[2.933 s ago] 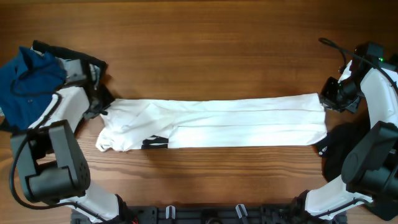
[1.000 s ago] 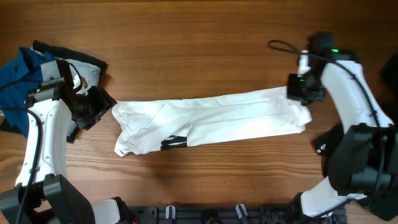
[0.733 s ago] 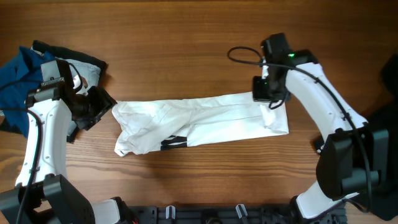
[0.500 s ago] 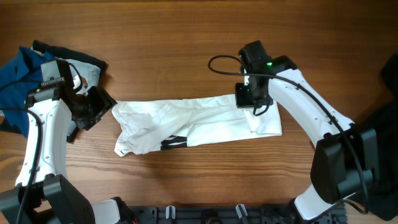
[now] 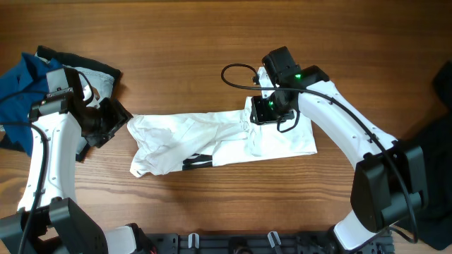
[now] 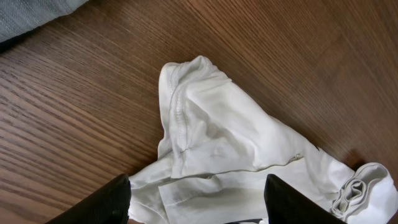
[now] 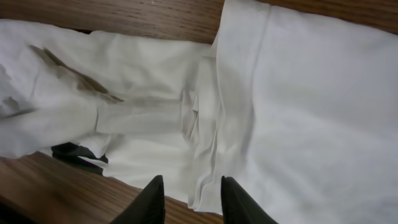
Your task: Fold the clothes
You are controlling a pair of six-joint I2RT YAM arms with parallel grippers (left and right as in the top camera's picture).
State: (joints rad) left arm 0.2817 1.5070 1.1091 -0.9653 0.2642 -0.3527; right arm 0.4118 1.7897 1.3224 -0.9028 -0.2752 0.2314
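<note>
The white T-shirt [image 5: 212,134] lies as a long band across the middle of the table, its black print [image 5: 198,161] showing at the lower left. Its right end is doubled back leftward over itself. My right gripper [image 5: 260,111] hovers over that folded-back hem. In the right wrist view the right gripper [image 7: 193,180] has its fingers slightly apart above the hem edge [image 7: 214,143], gripping nothing. My left gripper [image 5: 120,120] stands open at the shirt's left end. In the left wrist view the left gripper [image 6: 198,186] stands wide over the bunched collar end [image 6: 211,130].
A heap of blue [image 5: 25,92], grey [image 5: 99,81] and black [image 5: 70,58] clothes sits at the far left, behind my left arm. Dark fabric [image 5: 431,152] lies at the right edge. Bare wooden table [image 5: 212,42] stretches behind the shirt.
My right gripper has carried the shirt's right end leftward, folding it over the middle, and its jaws have parted. The left arm has stayed still over the last second.
</note>
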